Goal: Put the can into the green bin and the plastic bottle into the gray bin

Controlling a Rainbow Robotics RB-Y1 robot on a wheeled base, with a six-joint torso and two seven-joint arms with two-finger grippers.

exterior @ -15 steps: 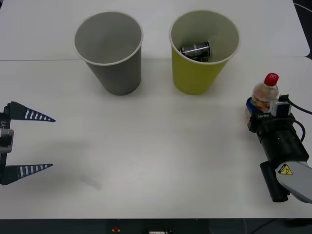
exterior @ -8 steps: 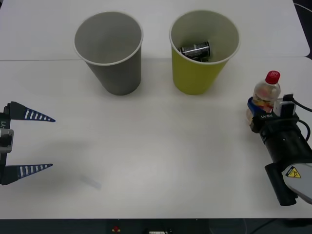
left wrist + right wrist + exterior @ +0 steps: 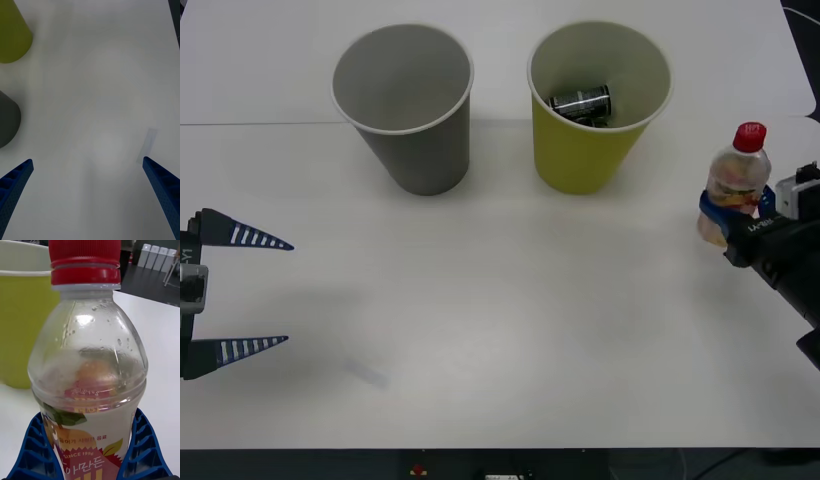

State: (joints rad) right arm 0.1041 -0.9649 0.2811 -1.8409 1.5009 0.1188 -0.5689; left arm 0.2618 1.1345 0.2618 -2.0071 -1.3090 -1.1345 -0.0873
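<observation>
Front view: white table (image 3: 500, 330) with the gray bin (image 3: 405, 110) at rear left and the green bin (image 3: 598, 105) at rear right, both upright and standing apart from each other. The can (image 3: 581, 102) lies on its side inside the green bin, against the far inner wall; the gray bin's interior looks bare. At the table's right edge the right gripper (image 3: 728, 212) clamps the plastic bottle (image 3: 735, 182) around its lower body, bottle upright, red cap on top, positioned to the right of the green bin and apart from it (whether its base touches the table cannot be told). The left gripper (image 3: 240, 292) sits at the left edge of the table, jaws spread wide, nothing between them, well apart from both bins. Right wrist view: the plastic bottle fills the centre, red cap uppermost, clear shoulder with droplets inside, orange-red printed label below; the blue ribbed fingers (image 3: 33, 444) press against the label on both sides. The green bin's wall and pale rim stand behind the bottle. Left wrist view: two blue fingertips (image 3: 17, 180) far apart over bare table, with a faint strip of clear tape (image 3: 147, 146) on the surface; edges of the green bin (image 3: 11, 35) and the gray bin (image 3: 7, 120) sit off to one side
</observation>
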